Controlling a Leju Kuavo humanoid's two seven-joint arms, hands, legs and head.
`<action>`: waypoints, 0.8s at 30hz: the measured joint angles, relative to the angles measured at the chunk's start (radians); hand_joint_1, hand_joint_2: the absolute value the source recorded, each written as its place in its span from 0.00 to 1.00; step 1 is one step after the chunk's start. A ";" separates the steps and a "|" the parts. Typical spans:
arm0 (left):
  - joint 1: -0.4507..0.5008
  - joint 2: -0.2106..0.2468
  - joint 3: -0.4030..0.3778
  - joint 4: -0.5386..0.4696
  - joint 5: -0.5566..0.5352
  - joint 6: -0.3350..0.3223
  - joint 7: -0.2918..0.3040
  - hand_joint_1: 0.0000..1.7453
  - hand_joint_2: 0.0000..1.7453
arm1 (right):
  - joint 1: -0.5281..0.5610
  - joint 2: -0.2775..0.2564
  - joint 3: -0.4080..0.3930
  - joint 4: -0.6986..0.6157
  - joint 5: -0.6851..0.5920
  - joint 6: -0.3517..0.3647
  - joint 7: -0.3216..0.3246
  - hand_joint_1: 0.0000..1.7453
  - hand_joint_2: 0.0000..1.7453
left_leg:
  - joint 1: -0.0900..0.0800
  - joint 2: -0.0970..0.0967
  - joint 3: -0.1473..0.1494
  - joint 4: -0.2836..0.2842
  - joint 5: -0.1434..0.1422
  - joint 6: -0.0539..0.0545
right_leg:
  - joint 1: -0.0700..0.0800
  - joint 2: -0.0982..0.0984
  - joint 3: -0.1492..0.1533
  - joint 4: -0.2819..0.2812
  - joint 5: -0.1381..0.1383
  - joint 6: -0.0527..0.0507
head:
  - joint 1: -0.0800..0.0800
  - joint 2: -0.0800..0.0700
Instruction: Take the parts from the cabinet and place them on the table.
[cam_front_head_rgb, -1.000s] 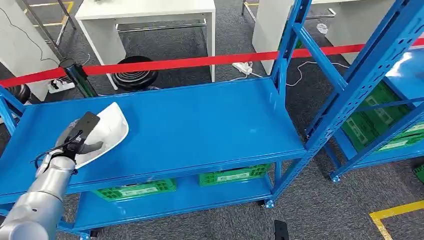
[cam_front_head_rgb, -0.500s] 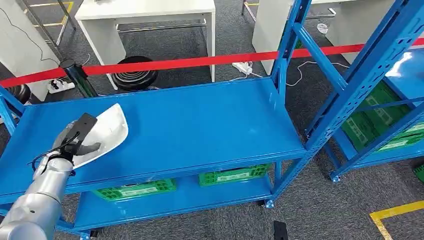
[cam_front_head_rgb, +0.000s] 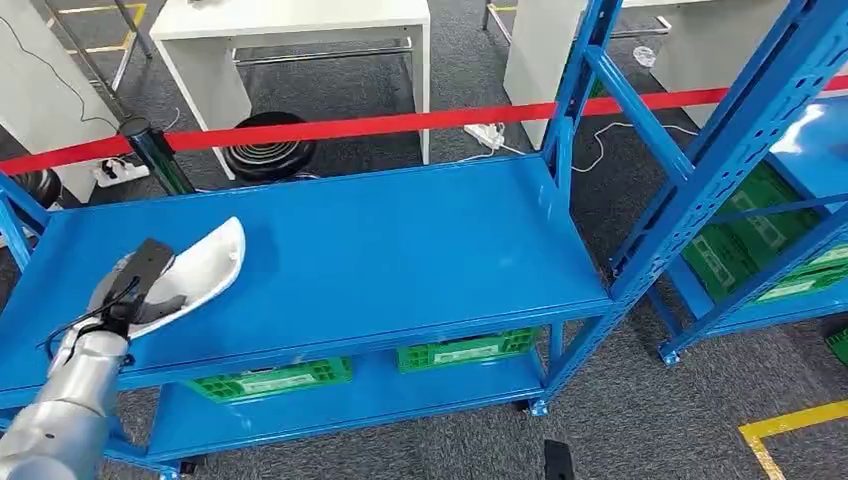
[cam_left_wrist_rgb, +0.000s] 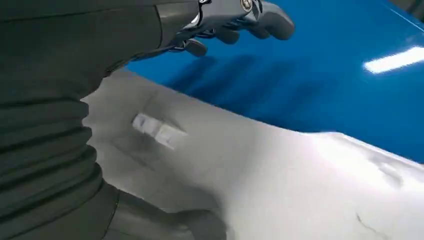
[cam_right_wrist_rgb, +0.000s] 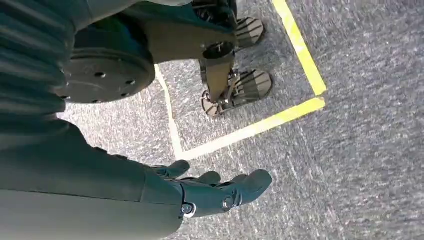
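— Left hand (cam_front_head_rgb: 135, 285) first: closed on the near end of the white part (cam_front_head_rgb: 200, 270), thumb (cam_left_wrist_rgb: 170, 222) laid against one face, fingers (cam_left_wrist_rgb: 265, 22) reaching past the other. Holding it, by the look of things.

— Why gripped at the end and not the middle?

— Probably to keep the broad curved shell out ahead of the wrist and clear of the arm. Looks thin and light, so manageable from one end, though liable to swing.

— And where exactly?

— Over the left end of the blue shelf (cam_front_head_rgb: 400, 260), the cabinet's top level, tilted with the far tip raised. Hard to say whether lifted clear or touching the shelf along its low edge.

— Right hand (cam_right_wrist_rgb: 220, 192)?

— Hanging low beside the body, above grey carpet and yellow floor tape (cam_right_wrist_rgb: 300, 45). Fingers loosely apart, a little curved, nothing in them. Kept out of the way, presumably, for a one-handed carry.

— Stage of the job?

— Pick-up, judging from the grip and the place: taken hold of, not yet carried off.

— Which table, then?

— Possibly the white table (cam_front_head_rgb: 290, 20) beyond the red barrier belt (cam_front_head_rgb: 400, 122). Cannot be sure.

— Anything to watch?

— Slipping, mostly: a smooth shell pinched at one end. Worth keeping level and slow. Blue upright (cam_front_head_rgb: 577, 85) well apart to the right, so no snag there. Green crates (cam_front_head_rgb: 465, 350) on the level below, no concern for this lift.
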 joint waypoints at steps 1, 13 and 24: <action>0.005 0.005 0.005 0.000 0.007 0.001 -0.004 0.00 1.00 | -0.001 0.000 0.004 0.000 0.005 0.003 0.007 0.00 1.00 | 0.000 0.000 0.000 0.000 0.000 0.000 | 0.000 0.000 0.000 0.000 0.000 0.000 | 0.000 0.000; 0.017 0.025 0.024 -0.003 0.003 0.013 0.024 0.00 1.00 | -0.002 0.003 0.021 0.000 0.010 0.004 0.011 0.00 1.00 | 0.000 0.000 0.007 -0.001 0.000 -0.001 | 0.000 -0.001 0.006 0.000 -0.001 0.000 | 0.000 0.000; 0.029 0.023 0.033 -0.004 0.025 0.042 -0.007 0.00 0.00 | -0.011 0.003 0.026 0.000 0.030 0.001 0.015 0.00 1.00 | 0.000 0.000 0.007 -0.001 0.000 -0.001 | 0.000 -0.001 0.007 0.000 -0.001 0.000 | 0.000 0.000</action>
